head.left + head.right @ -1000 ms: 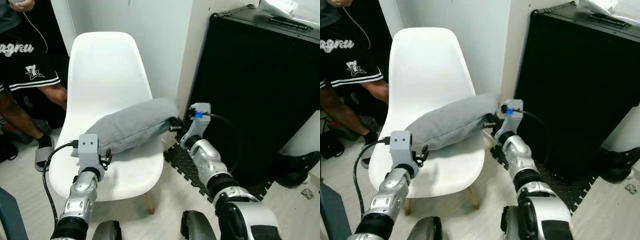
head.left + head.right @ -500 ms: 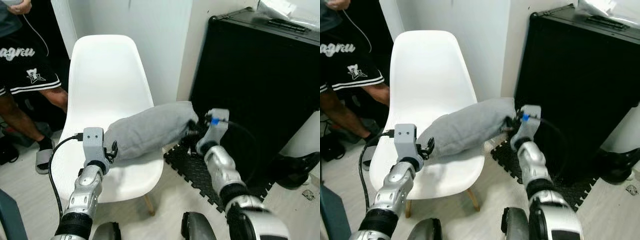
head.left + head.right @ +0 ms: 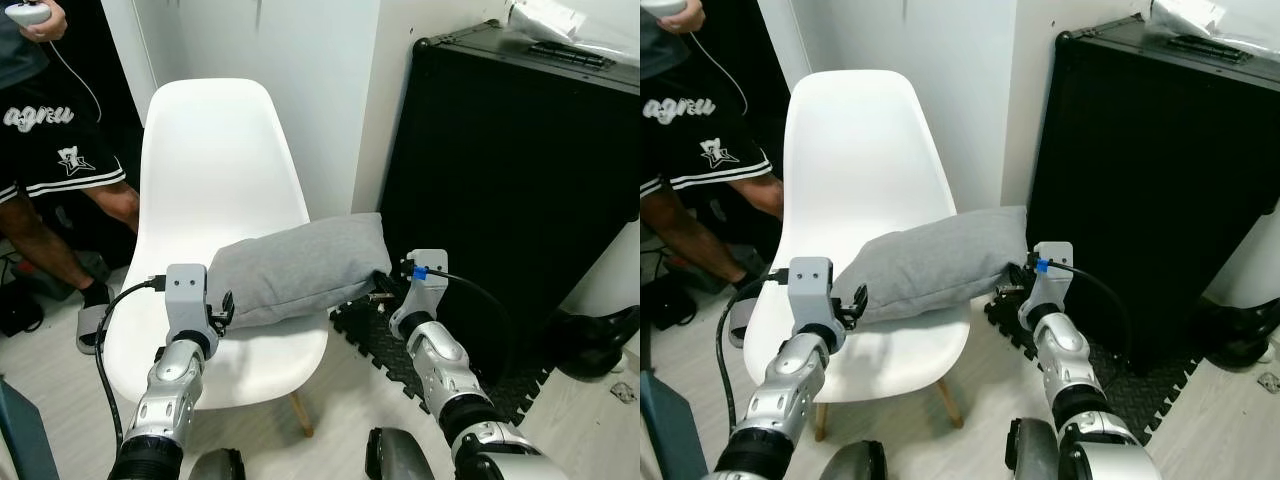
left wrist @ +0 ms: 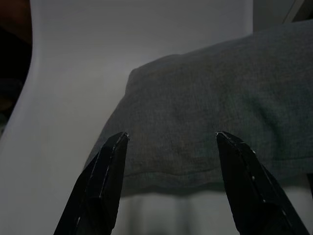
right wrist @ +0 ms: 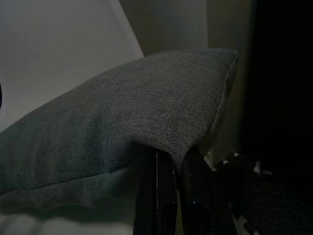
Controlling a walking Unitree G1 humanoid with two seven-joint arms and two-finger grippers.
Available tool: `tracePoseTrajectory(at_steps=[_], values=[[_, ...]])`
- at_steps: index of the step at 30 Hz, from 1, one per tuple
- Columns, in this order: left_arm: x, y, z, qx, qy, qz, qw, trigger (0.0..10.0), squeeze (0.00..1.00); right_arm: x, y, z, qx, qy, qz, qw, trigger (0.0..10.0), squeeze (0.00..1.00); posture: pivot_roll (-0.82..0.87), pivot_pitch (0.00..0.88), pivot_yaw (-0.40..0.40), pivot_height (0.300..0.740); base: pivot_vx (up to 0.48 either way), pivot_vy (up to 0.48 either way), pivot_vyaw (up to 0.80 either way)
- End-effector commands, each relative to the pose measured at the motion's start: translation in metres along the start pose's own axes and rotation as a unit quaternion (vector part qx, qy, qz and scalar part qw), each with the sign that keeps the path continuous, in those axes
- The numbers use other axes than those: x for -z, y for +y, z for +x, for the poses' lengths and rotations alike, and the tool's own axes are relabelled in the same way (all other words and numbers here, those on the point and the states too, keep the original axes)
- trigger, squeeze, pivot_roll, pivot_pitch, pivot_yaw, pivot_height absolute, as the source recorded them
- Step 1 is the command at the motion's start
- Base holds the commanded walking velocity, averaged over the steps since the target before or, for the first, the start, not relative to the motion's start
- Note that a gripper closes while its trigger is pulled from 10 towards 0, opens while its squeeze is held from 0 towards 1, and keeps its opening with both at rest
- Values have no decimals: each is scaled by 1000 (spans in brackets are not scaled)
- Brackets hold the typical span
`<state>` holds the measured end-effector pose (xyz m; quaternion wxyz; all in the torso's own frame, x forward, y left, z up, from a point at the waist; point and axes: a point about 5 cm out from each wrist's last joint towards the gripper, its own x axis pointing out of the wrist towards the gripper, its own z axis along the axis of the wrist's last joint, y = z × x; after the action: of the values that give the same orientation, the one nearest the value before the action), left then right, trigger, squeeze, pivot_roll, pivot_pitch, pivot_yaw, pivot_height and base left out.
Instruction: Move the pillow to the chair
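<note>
pillow [image 3: 300,265] lowered onto chair [image 3: 215,170], right end effector [image 5: 178,169] (pinching corner)

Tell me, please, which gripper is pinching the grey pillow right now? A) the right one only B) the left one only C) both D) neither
A: the right gripper has its jaws shut on a fold at the pillow corner that overhangs the chair, while the left gripper is open, its fingers spread short of the pillow's other end.
</note>
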<state>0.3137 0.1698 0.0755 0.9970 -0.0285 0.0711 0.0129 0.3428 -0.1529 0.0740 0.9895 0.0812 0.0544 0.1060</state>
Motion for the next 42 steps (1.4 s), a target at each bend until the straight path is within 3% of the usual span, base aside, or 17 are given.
tracePoseTrajectory(at_steps=[1,27,42], values=[[2,2,-2,-1,4,6,1000,10000,0,-4,4,1,-3,-14,-3,1000,10000,0,14,19,-17,643,0,0,0],[2,3,-2,-2,7,8,1000,10000,0,0,-4,-2,9,0,0,1000,10000,0,9,22,-18,738,0,0,0],[2,9,-1,-17,11,8,1000,10000,0,7,-8,-4,17,29,-10,999,10000,0,10,31,-24,740,0,0,0]])
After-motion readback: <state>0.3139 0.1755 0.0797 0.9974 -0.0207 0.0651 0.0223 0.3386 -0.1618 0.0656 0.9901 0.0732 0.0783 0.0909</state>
